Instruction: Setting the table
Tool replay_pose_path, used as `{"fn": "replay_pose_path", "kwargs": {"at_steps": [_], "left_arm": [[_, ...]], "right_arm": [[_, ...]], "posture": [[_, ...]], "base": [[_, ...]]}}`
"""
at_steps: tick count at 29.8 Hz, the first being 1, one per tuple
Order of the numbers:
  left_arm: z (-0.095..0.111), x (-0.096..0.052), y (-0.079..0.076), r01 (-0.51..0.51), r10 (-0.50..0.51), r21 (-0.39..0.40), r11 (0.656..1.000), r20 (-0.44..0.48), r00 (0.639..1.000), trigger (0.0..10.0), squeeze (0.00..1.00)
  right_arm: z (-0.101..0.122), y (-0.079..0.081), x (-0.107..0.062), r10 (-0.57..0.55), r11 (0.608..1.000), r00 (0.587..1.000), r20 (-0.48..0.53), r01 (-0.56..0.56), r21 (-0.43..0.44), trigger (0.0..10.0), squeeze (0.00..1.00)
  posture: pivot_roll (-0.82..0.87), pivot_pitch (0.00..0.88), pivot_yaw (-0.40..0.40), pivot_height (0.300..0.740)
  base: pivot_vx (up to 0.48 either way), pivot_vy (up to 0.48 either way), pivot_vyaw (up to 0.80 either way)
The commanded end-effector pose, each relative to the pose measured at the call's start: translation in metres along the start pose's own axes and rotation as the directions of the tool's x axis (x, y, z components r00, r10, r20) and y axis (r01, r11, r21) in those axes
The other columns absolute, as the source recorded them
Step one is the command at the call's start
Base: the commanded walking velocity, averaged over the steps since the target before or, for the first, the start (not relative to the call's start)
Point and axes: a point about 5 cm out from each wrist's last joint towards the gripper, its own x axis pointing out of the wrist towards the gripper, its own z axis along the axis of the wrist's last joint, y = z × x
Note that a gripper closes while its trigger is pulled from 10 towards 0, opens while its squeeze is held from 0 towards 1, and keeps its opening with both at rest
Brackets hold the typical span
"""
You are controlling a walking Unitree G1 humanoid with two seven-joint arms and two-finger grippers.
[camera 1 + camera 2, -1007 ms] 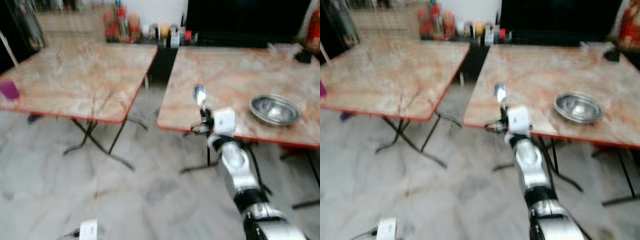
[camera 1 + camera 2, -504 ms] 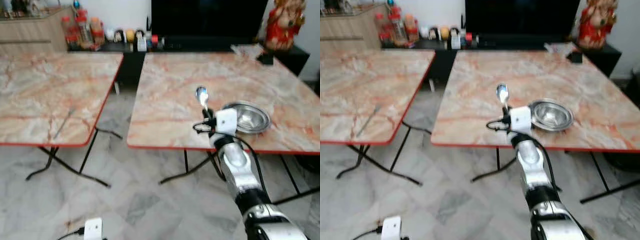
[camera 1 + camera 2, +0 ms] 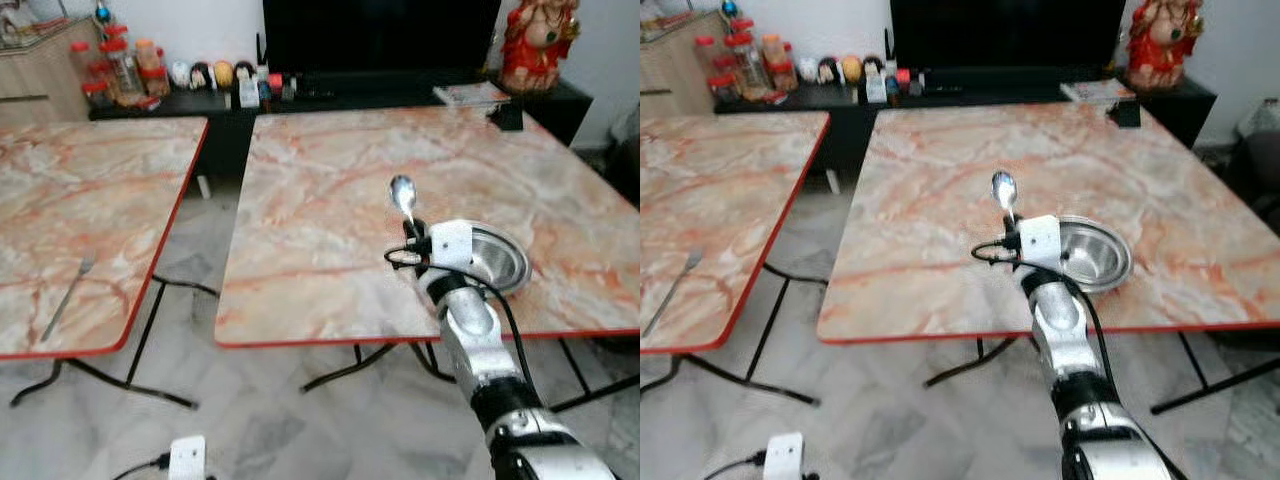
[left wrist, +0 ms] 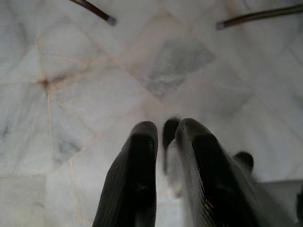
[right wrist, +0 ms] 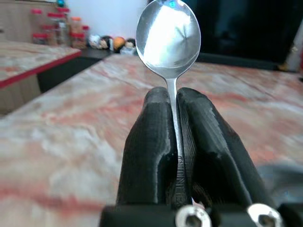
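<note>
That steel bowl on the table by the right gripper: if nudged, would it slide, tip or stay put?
The bowl looks thin, shiny metal, so probably light and apt to slide on the smooth marbled table. It is wide and shallow, so tipping seems unlikely. The right gripper, shut on the spoon, would likely skate it if it pushed the rim.

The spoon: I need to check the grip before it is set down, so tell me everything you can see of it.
The spoon is shiny silver metal, with an oval bowl and a thin handle. It stands nearly upright, bowl uppermost. The right claw is shut on its handle, one black finger on each side, and nothing else touches it. It is held over the near part of the marble-patterned table, just left of the steel bowl.
</note>
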Motion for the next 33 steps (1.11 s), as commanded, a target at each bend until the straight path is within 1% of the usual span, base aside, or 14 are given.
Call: {"fn": "replay_pose_path", "kwargs": {"at_steps": [1, 6, 14, 33], "left_arm": [[-0.0018, -0.0007, 0.0072, -0.016, 0.016, -0.004, 1.0, -0.005, 1.0, 10.0, 0.0], [-0.0022, -0.0009, 0.006, -0.008, 0.008, -0.008, 1.0, 0.001, 1.0, 10.0, 0.0], [-0.0009, -0.0004, 0.0062, -0.013, 0.013, 0.016, 1.0, -0.004, 1.0, 10.0, 0.0], [0.0022, 0.0004, 0.0084, -0.02, 0.02, 0.01, 1.0, -0.002, 1.0, 10.0, 0.0]], "right_arm": [[0.0062, 0.0086, 0.0042, 0.027, 1.0, 0.999, 0.024, -0.027, -0.002, 10.0, 0.0], [0.005, 0.0078, 0.0033, 0.028, 1.0, 0.999, 0.022, -0.028, -0.003, 10.0, 0.0], [0.0061, 0.0088, 0.0049, 0.033, 0.999, 0.999, 0.02, -0.033, -0.006, 10.0, 0.0], [0.0045, 0.0046, 0.0032, 0.02, 1.0, 1.0, 0.011, -0.019, -0.004, 10.0, 0.0]], "posture": [[-0.05, 0.0, 0.004, 0.74], [-0.05, 0.0, 0.004, 0.74], [-0.05, 0.0, 0.003, 0.74], [-0.05, 0.0, 0.006, 0.74]], "base": [[0.0, 0.0, 0.0], [0.0, 0.0, 0.0], [0.0, 0.0, 0.0], [0.0, -0.292, 0.0]]}}
